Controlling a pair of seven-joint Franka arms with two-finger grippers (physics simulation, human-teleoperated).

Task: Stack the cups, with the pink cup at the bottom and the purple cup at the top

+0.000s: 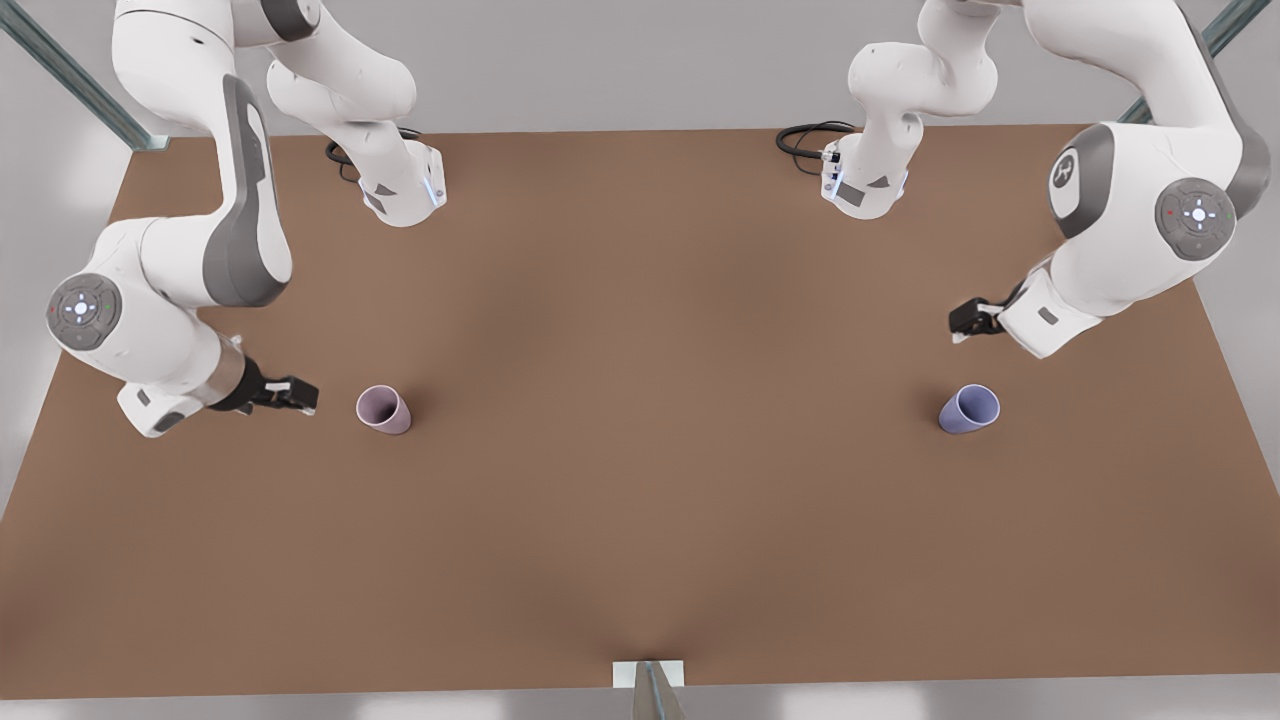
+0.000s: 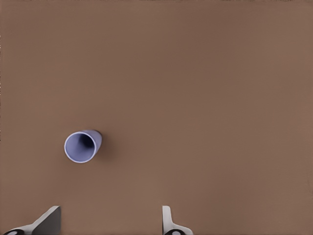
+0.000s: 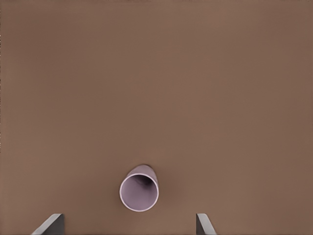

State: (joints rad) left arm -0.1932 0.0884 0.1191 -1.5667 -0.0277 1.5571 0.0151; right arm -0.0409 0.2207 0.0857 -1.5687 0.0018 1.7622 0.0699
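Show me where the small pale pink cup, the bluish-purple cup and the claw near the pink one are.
Small pale mauve-pink tapered cup [image 1: 384, 409]: front view, on its open mouth.
Bluish-purple tapered cup [image 1: 969, 408]: front view, on its side wall.
Right gripper [image 1: 300, 394]: front view, between its black fingertips, open.

Pink cup [image 1: 384, 409] at the front view's left; purple cup [image 1: 968, 409] right — well apart.

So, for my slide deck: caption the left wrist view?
Open left claw hovers above the upright purple cup on the brown table.
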